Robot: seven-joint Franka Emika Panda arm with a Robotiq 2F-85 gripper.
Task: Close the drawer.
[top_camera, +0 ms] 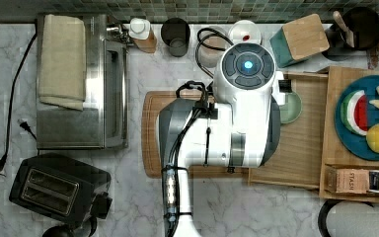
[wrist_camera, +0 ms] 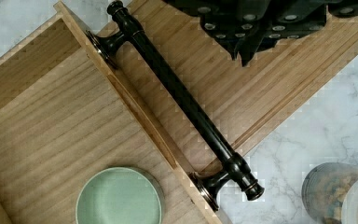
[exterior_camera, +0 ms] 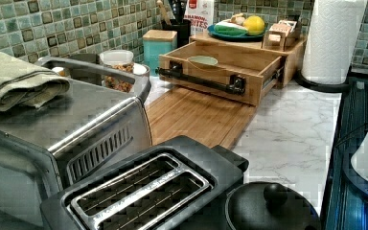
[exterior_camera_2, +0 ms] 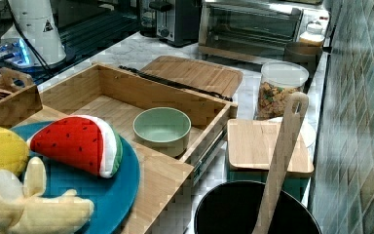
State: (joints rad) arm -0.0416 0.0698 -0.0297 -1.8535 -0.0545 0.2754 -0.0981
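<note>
Drawer point(exterior_camera: 230, 60) stands pulled well out of the wooden box unit point(exterior_camera: 287, 57), its light-wood bottom bare except for a pale green bowl point(exterior_camera_2: 161, 129) resting in one corner near the front wall. Along the outside of that front wall runs a long dark bar handle point(wrist_camera: 182, 98) on two posts, and in the left view it faces the flat grooved cutting board point(exterior_camera: 196, 115) that lies on the marble tabletop point(exterior_camera: 287, 139) just in front of the drawer. On top of the box unit sits a blue plate point(exterior_camera_2: 121, 187) with a toy watermelon slice point(exterior_camera_2: 75, 144), a lemon and a banana. My claw point(wrist_camera: 247, 35) hangs over the cutting board, apart from the handle and touching nothing; I cannot tell whether its fingers are spread or together. In the top view my white arm point(top_camera: 227, 128) covers the board and part of the drawer. Farther off stand a toaster oven point(exterior_camera: 62, 129) with a folded towel on it, a black toaster point(exterior_camera: 143, 191), a jar of cereal point(exterior_camera_2: 280, 92) and a roll of paper towels point(exterior_camera: 335, 38).
</note>
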